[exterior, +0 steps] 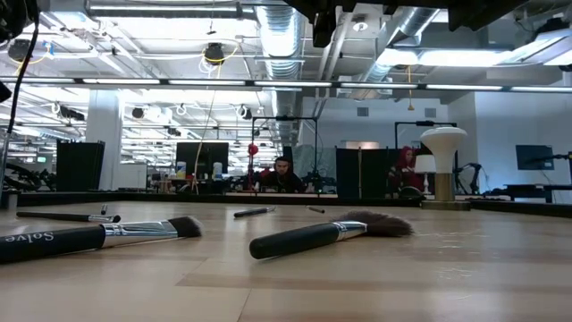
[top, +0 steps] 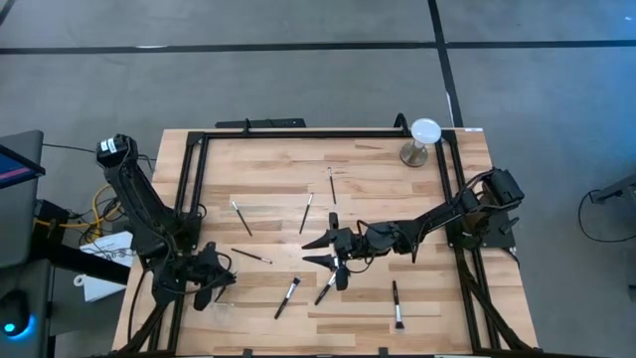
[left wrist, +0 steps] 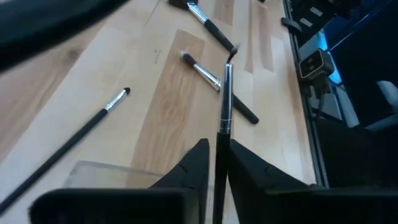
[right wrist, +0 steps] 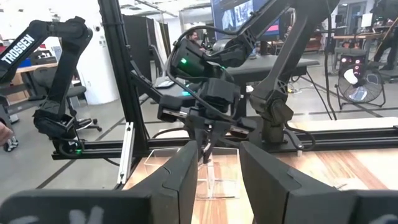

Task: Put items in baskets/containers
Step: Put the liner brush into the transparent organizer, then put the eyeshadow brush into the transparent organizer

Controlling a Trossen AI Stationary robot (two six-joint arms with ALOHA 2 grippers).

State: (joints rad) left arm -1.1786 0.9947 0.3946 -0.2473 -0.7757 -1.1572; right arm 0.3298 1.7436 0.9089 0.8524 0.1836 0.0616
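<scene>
Currently, table (top: 268, 164) bears scattered brushes | clear tray (right wrist: 214, 174) at 7 o'clock corner, light, thin-walled | left gripper (left wrist: 216, 163) over tray, clamped on slim brush (left wrist: 225, 99): light, stiff, slippery; best pinched mid-handle | right gripper (top: 320, 251) at centre, fingers apart, empty.

- Light butcher-block wooden table (top: 268, 189), bordered by a black metal rail frame (top: 298, 132).
- Far right corner: round white disc on a metal stand (top: 424, 140), upright.
- Slim dark-handled makeup brushes lie loose, scattered on the wood: one near the far middle (top: 332, 185), two mid-table (top: 240, 217) (top: 307, 213), one left of centre (top: 251, 256), two near the front (top: 287, 297), one front right (top: 397, 304).
- Clear plastic rectangular tray (right wrist: 211, 174) sits on the wood at the front left corner.
</scene>
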